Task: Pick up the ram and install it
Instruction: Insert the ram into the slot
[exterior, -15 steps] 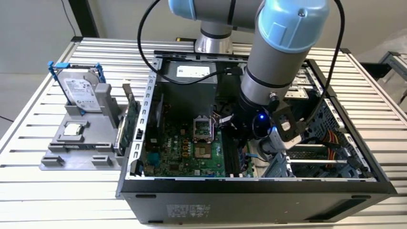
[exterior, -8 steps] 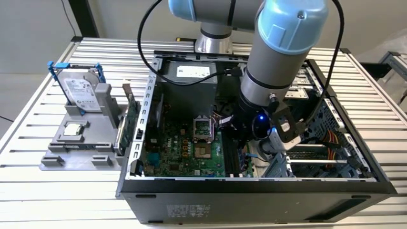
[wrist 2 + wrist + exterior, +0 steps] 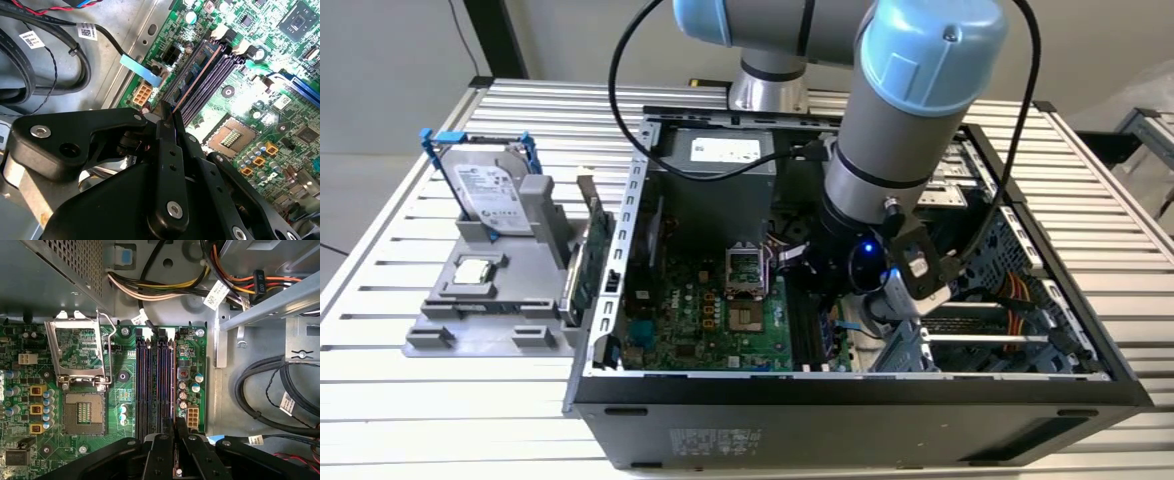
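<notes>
Green motherboard [image 3: 125, 405] with dark purple memory slots [image 3: 155, 385]; black gripper [image 3: 176, 435]; light blue arm joints [image 3: 937, 50]; silver hard drive [image 3: 491, 190] with blue rails.

A robotics lab: an opened computer case [image 3: 854, 400] sits on a slatted aluminium bench [image 3: 440, 410].

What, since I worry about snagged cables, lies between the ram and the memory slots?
Nothing visible does. In the second wrist view the fingers pinch the ram edge-on, and it runs right along the memory slots. The open slots look bare, and the cables lie past the board's edge. Whether it is already seated I cannot tell.
</notes>
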Robot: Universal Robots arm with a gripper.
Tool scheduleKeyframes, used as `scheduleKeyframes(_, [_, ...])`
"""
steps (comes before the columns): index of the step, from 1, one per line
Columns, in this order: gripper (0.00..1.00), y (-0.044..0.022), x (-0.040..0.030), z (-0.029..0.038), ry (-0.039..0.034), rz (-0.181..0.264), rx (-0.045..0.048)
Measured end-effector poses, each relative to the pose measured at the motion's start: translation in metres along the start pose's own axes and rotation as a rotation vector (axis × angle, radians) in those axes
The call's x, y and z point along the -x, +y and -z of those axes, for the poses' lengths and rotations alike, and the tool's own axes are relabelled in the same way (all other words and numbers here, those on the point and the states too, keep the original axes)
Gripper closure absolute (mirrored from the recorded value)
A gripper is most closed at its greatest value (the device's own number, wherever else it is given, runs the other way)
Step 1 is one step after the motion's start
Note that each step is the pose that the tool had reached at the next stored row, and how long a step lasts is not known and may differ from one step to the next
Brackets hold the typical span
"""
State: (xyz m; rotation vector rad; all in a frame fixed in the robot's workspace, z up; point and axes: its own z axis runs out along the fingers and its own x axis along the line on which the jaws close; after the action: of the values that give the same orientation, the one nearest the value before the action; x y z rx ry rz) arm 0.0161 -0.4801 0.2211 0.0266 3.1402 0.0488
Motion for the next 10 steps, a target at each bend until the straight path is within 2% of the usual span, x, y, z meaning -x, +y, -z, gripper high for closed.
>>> scheduleKeyframes(10, [1.00, -0.0003, -0.0011, -0.0009, 0.0004, 0.003, 0.0011])
